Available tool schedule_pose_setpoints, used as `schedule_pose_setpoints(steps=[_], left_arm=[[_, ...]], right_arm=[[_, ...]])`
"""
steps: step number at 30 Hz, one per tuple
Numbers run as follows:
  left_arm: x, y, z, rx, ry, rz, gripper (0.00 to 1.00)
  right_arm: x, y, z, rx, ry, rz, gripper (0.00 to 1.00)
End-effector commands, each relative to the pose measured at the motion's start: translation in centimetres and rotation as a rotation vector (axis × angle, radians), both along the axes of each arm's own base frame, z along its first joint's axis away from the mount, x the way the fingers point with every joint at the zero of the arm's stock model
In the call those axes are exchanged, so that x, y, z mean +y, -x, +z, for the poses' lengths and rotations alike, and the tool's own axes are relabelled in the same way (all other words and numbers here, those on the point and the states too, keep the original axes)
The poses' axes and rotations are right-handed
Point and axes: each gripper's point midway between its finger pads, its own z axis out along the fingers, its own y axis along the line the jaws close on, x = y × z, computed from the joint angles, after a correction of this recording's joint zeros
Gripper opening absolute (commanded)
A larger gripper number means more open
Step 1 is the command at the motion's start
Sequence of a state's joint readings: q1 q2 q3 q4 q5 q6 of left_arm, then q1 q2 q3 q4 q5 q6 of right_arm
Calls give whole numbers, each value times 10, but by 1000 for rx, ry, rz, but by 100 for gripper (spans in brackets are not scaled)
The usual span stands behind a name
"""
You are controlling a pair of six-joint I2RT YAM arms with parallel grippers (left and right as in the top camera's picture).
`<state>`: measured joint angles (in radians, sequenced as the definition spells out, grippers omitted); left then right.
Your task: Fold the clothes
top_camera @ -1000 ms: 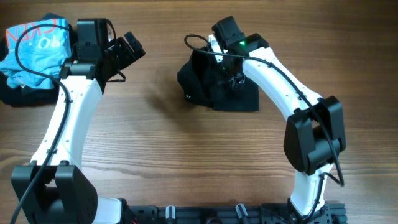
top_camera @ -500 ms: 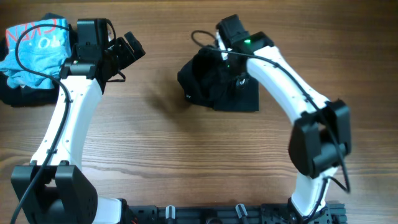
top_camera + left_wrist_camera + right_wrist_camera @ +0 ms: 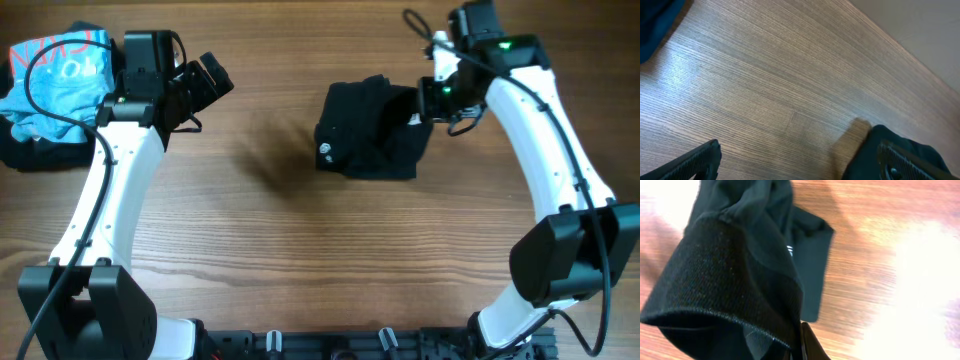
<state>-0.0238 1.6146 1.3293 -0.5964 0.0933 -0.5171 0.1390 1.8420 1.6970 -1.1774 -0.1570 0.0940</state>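
**Inspector:** Start at the near side. What room is there?

**Assistant:** The wooden table (image 3: pixel 300 260) is bare from 6 o'clock up to the middle, between the two arm bases. That is the widest clear stretch for spreading cloth.

**Inspector:** Where is the task item?

**Assistant:** The black T-shirt (image 3: pixel 365 135) lies just past centre, toward 1 o'clock. It is bunched into a compact heap, not laid flat. A small white mark (image 3: pixel 325 150) shows on its 9 o'clock edge.

**Inspector:** And the right arm?

**Assistant:** The right gripper (image 3: pixel 432 103) is at the heap's 3 o'clock edge with its fingers pressed together on a pinch of the fabric. In the wrist view a hemmed edge of the shirt (image 3: pixel 740 280) hangs draped close to the lens, with one fingertip (image 3: pixel 809 345) just showing below it.

**Inspector:** The left arm?

**Assistant:** The left gripper (image 3: pixel 212 82) hangs over bare wood at 10 o'clock, well apart from the shirt. Its fingers (image 3: pixel 695 162) are spread wide and hold nothing.

**Inspector:** What sits farthest off?

**Assistant:** A light-blue garment (image 3: pixel 55 65) lies in the 10 o'clock corner on a dark cloth (image 3: pixel 15 150), beyond the left gripper.

**Inspector:** Your assessment of the step?

**Assistant:** Early work, in my judgement: opening the bundle out, with no fold made yet. The next move calls for drawing the pinched edge toward 3 o'clock, with the left gripper taking the opposite edge. The far table edge is close behind the right gripper, so spreading toward 6 o'clock looks safer.
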Motion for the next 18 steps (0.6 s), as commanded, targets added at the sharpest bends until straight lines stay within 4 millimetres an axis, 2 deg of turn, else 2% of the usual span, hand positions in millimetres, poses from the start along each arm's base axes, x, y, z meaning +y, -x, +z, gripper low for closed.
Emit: schedule_pose_setpoints(steps=[1,3,4,5,6,8,9,14,16,18], left_arm=[[5,-2,10,-25,-23,3,100],[5,-2,10,-25,-23,3,100],[5,-2,10,-25,-23,3,100],[5,-2,10,-25,-23,3,100],[5,-2,10,-25,-23,3,100],[5,-2,10,-25,-23,3,100],[5,-2,10,-25,-23,3,100],[5,-1,9,-23,-22,3,100],[5,-1,9,-21,-22,3,100],[4,0,8,-18,-22,1,100]], right_arm=[[-19,2,-5,33,-15,-52,4],[-28,6,-13,60,-10,-57,4],[-33,11,-22,92,-5,-60,17],[-34,14,-27,109,-2,-50,42],[-35,16,-30,120,5,-47,72],[-42,22,-38,152,40,-57,93],[-44,23,-40,160,53,-59,99],[-45,19,-38,146,52,-88,99],[-40,16,-34,132,24,-79,94],[-25,12,-28,106,-45,-6,82]])
